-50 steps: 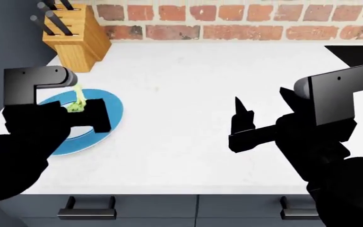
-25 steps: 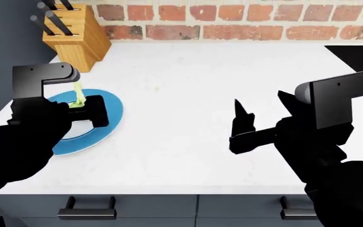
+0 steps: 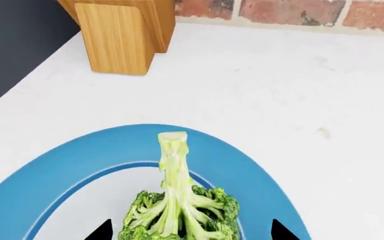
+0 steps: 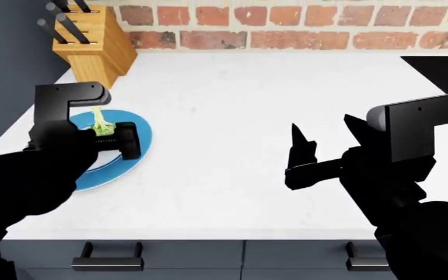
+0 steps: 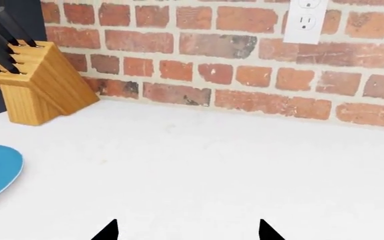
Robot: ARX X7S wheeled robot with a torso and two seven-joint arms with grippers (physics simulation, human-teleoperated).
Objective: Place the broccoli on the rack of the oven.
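At the left of the head view, we are bringing the left gripper around the broccoli [image 4: 102, 126] on the blue plate [image 4: 137, 146], the left gripper [image 4: 109, 139] open around its head, while the right gripper [image 4: 323, 137] is hanging spread, so the pick-up is still to be done.

Broccoli [image 3: 178, 210] head cut off; left gripper [image 4: 103, 140] hides plate [image 4: 142, 137].

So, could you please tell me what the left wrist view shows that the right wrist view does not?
Only the left wrist view shows the broccoli, stalk pointing away from the camera, on the middle of the blue plate. Only the right wrist view shows the wall outlet and the knife handles. Both show the wooden knife block, the brick wall, the white counter and the plate.
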